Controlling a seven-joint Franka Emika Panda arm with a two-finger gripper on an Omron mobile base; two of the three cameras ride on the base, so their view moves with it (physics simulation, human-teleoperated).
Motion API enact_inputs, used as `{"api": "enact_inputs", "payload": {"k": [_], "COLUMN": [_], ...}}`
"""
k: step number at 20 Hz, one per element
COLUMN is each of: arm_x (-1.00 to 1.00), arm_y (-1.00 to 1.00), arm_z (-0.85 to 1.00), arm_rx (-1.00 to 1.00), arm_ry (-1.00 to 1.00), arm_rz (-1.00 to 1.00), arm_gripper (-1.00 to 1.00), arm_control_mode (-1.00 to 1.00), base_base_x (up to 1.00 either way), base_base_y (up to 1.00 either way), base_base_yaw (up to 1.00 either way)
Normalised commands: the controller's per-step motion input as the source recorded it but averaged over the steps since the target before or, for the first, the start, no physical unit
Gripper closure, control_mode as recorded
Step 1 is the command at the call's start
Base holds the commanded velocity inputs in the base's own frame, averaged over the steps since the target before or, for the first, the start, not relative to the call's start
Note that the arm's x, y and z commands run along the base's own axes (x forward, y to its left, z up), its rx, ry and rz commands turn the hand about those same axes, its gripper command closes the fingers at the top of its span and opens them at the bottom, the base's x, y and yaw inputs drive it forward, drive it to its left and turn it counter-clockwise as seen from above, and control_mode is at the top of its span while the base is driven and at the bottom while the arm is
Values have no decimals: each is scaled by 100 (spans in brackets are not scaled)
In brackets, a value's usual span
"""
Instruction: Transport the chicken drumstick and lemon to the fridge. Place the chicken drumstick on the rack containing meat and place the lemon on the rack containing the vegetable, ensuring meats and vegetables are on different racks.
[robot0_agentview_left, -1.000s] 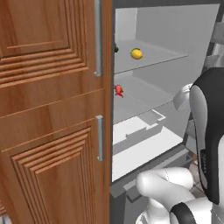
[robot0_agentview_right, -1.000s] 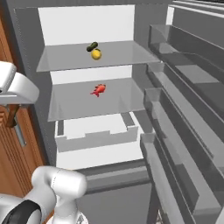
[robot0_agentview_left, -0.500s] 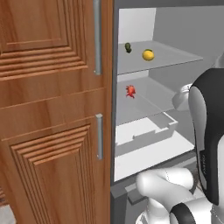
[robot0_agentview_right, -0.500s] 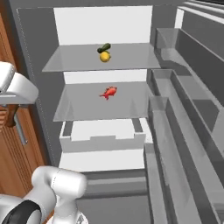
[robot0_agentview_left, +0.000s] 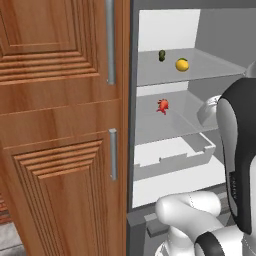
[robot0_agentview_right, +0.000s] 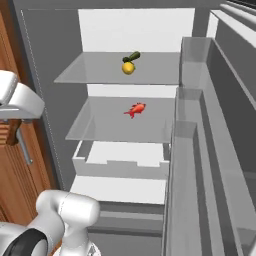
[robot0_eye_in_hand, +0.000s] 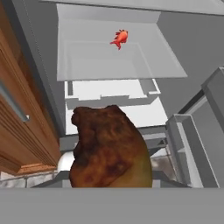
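My pincer pinches the chicken drumstick (robot0_eye_in_hand: 111, 148), bottom centre of hand view | fridge (robot0_agentview_right: 65, 40) open | lemon (robot0_agentview_right: 128, 67) near vegetables (robot0_agentview_right: 133, 56) on the rack containing the vegetable (robot0_agentview_right: 90, 75), upper centre of right base view | meats (robot0_agentview_right: 135, 109) on shelf below (robot0_agentview_right: 100, 127), above white drawer (robot0_agentview_right: 120, 167)

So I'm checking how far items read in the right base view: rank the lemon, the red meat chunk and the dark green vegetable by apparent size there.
1. Red meat chunk
2. Lemon
3. Dark green vegetable

The first two look close in size, and the meat's shelf lies farther from the camera, so that order is unsure. The lemon partly hides the vegetable.
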Motion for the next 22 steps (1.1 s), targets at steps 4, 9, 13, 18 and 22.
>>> {"api": "enact_inputs", "payload": {"k": [4,9,13,18,22], "arm_x": [0,0,7,37,35], "arm_y": [0,0,-27,-46,-49], "arm_z": [0,0,-5,-35,-41], "arm_rx": [0,0,2,4,2], "arm_ry": [0,0,0,0,0], "arm_rz": [0,0,0,0,0], "arm_gripper": [100,100,100,100,100], "arm_control_mode": [100,100,-100,-100,-100], "base_base_x": [31,33,7,0,0], "base_base_y": [-41,-24,-19,0,0], "base_base_yaw": [11,5,0,0,0]}}
